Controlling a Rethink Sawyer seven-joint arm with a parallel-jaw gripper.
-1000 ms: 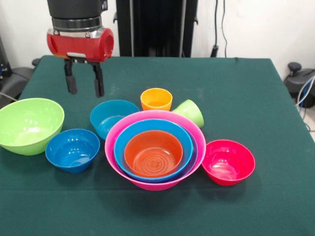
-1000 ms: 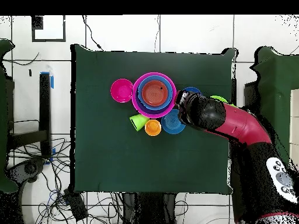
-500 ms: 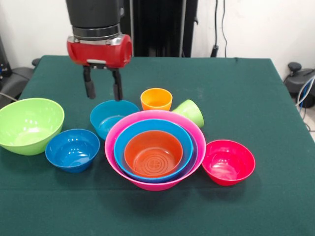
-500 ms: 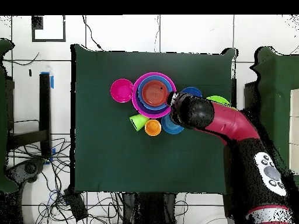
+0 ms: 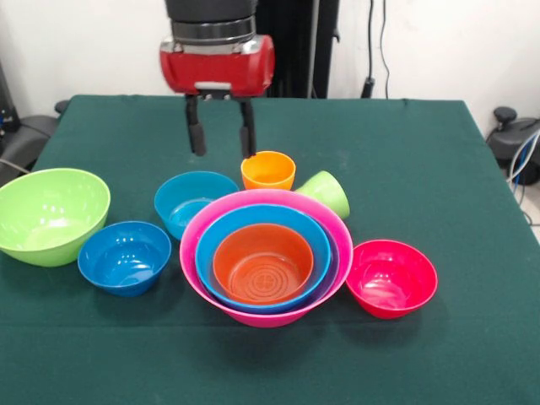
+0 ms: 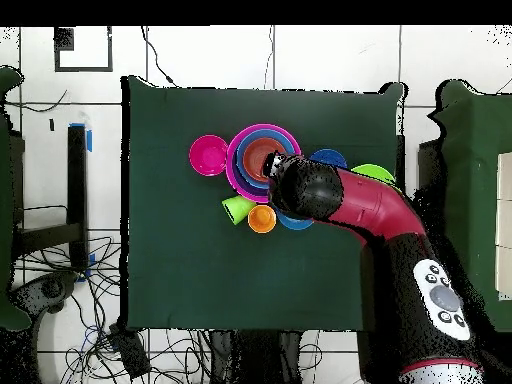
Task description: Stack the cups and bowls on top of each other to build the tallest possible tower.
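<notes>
A dark green cloth covers the table.

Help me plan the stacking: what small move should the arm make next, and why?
Probably shift sideways a little and lower the open claw over the upright orange cup. The claw hangs empty high above the nested bowls' edge, and the cup stands loose behind the tower.

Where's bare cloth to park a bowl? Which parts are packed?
Free: the front strip of the table, below the pink bowl, and the right side past the red-pink bowl. Also the far right, behind the lime green cup. Packed: the centre-left cluster, where the open claw hangs high above the nested bowls.
</notes>
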